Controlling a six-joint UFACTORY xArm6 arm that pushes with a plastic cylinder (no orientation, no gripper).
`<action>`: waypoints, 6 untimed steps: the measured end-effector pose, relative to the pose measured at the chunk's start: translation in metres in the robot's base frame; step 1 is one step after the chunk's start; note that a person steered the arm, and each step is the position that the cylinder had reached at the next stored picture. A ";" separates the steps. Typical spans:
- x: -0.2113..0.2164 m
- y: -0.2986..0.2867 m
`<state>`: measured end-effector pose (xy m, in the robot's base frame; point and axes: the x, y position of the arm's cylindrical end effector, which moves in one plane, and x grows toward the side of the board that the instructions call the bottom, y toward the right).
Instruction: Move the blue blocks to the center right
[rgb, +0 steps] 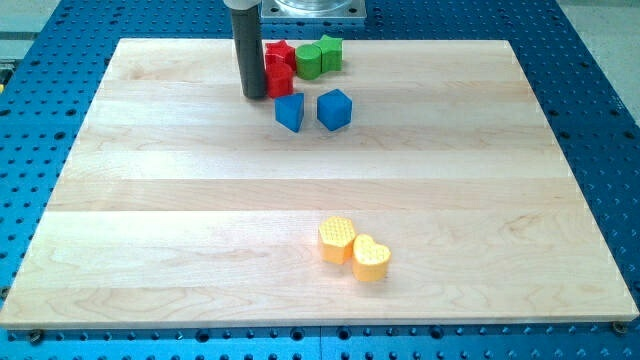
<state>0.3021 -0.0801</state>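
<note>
**Blue pair crowded by red and green at the far edge**

Nearest the view's bottom, two yellow blocks sit touching: a yellow heart (371, 258) and a rounded yellow block (337, 239), well apart from everything else on the wooden tabletop (150, 220).

Farther up, the two blue blocks lie side by side with a small gap: a blue triangular block (289, 111) and a blue cube (334, 109).

Behind them cluster two red blocks (279, 67) and two green blocks (318, 57).

My tip (254, 95) stands just left of the red blocks, up-left of the blue pair. There are no jaws; the rod holds nothing.

The risk, as I judge it: pushing rightward from here would drag the red blocks along, or split the blue pair if the contact is off-centre.
</note>
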 end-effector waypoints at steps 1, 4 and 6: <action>-0.013 0.008; 0.004 -0.002; 0.005 -0.002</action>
<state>0.3071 -0.0820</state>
